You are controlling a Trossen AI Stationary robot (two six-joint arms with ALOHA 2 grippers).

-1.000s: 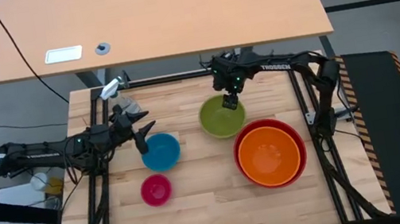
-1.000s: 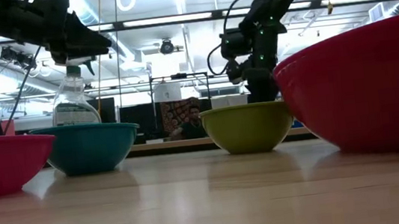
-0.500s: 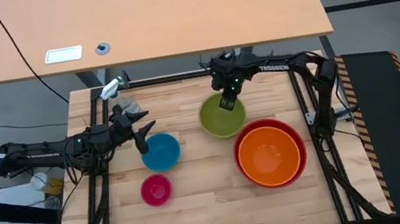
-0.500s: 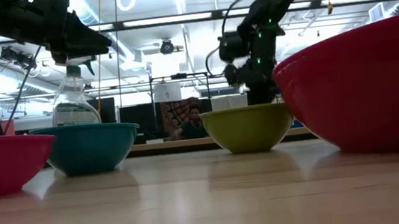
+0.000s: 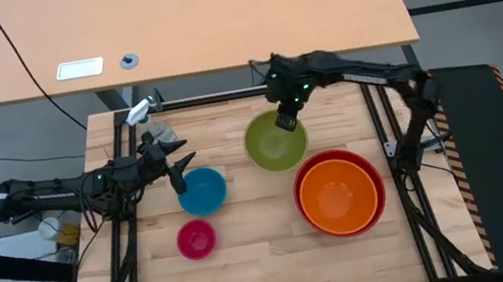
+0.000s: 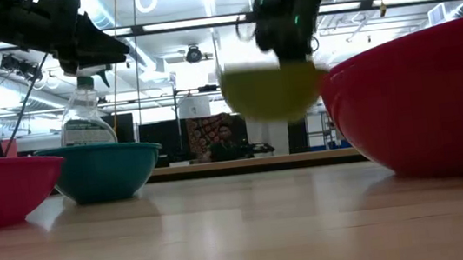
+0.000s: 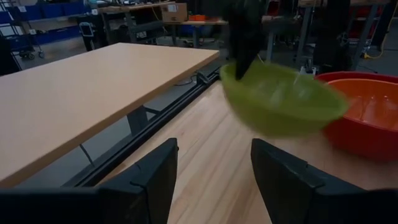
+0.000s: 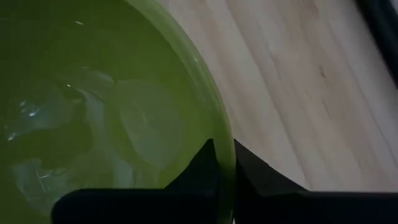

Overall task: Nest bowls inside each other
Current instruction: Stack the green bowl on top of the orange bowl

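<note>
The olive green bowl [image 5: 273,145] hangs above the table with my right gripper [image 5: 286,120] shut on its rim; the low view shows the green bowl [image 6: 269,92] clear of the wood. The orange bowl [image 5: 339,194] sits inside the red bowl [image 5: 369,165] at the right. The blue bowl [image 5: 203,191] and the pink bowl [image 5: 196,239] stand on their bases at the left. My left gripper [image 5: 180,167] hovers open over the blue bowl's far left edge, holding nothing. My right gripper pinches the green bowl's rim [image 8: 219,127] on its far right side, one finger [image 8: 200,167] inside the bowl and the other outside. The fingers come from above, slanting down. The bowl is lifted clear of the table and hangs slightly tilted below them.
A clear spray bottle [image 5: 149,117] stands at the far left corner, behind the blue bowl. Bare wood lies in the table's middle and along its near edge. A larger tan table [image 5: 182,20] stands beyond the far edge.
My right gripper has risen with the green bowl. The bowl stood on the table a second ago and now hangs clear above it, slightly tilted and shifted a little toward the table's left.
</note>
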